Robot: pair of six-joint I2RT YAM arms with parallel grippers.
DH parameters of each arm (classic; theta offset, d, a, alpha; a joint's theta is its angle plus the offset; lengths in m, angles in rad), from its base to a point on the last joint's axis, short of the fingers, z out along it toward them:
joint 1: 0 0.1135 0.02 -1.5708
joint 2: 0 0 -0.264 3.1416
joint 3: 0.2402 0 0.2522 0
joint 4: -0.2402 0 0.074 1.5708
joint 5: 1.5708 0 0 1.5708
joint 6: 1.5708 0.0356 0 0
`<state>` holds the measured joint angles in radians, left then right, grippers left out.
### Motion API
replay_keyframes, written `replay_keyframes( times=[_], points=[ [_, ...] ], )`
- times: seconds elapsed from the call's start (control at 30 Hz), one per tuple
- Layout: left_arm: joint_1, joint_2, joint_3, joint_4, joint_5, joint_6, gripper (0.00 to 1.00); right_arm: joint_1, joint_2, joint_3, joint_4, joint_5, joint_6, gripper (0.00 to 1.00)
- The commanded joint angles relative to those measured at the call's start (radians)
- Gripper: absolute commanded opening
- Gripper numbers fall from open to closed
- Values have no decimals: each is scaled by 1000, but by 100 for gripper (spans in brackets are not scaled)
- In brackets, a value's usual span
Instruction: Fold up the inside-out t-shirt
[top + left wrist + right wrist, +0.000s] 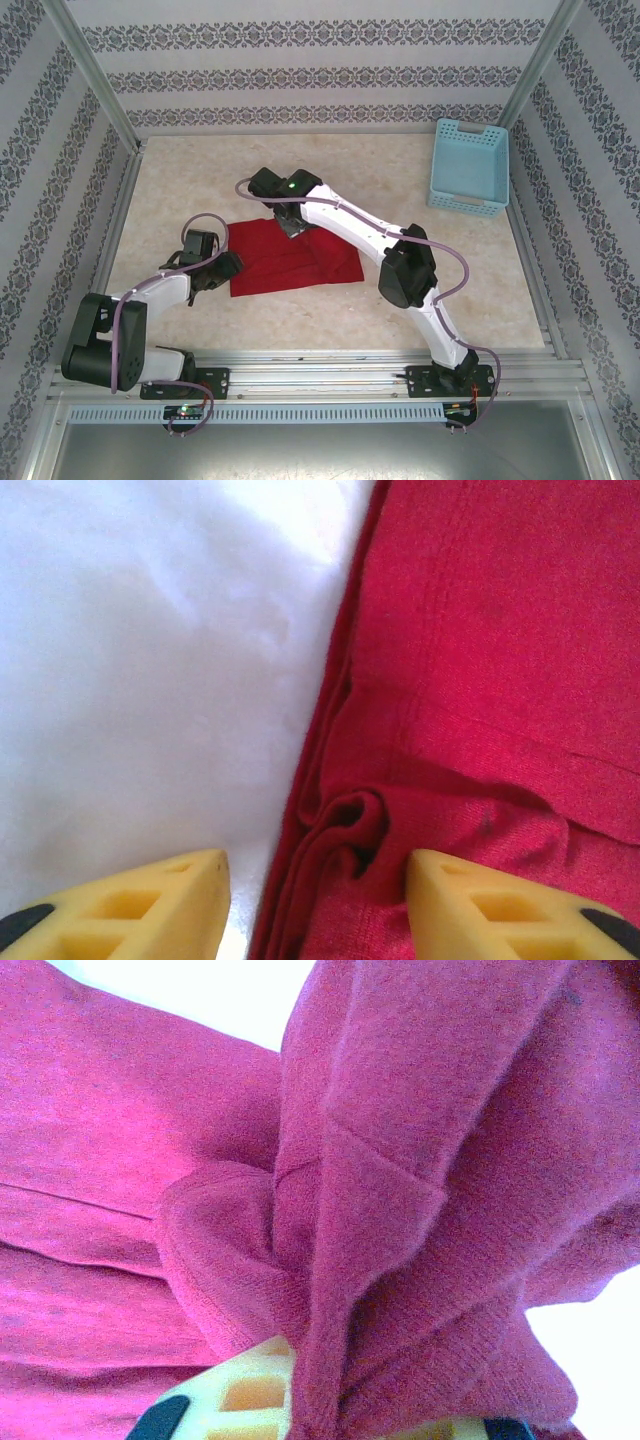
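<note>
Right jaws are pinched shut on a bunched fold of the red t-shirt [300, 262] at its far edge. Left jaws stand about half open, straddling a small ridge of cloth at the shirt's left edge without gripping it; that arm is the nearer to this edge. The shirt lies on the middle of the table [450, 310], its long axis running left to right. No label or writing shows. A blue basket [470, 165] sits far right, well apart.

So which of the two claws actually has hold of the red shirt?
The right gripper, at the far edge of the t-shirt: it is shut on bunched cloth. The left gripper stands open over the left edge.
</note>
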<state>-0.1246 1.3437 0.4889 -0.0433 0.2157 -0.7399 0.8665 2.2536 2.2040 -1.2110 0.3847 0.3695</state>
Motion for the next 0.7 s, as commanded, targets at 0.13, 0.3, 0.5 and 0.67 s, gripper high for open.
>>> replay_keyframes(
  times=[0.13,0.3,0.5,0.67],
  points=[
    [-59,74,-40,153,72,-41,45,6,-18,27,50,-158,91,0],
    [-63,65,-42,150,66,-39,42,9,-18,15,92,-214,118,0],
    [-64,50,-46,143,60,-40,42,11,0,18,143,-264,147,0],
    [-65,42,-46,134,54,-37,42,19,31,45,154,-307,162,0]
  ],
)
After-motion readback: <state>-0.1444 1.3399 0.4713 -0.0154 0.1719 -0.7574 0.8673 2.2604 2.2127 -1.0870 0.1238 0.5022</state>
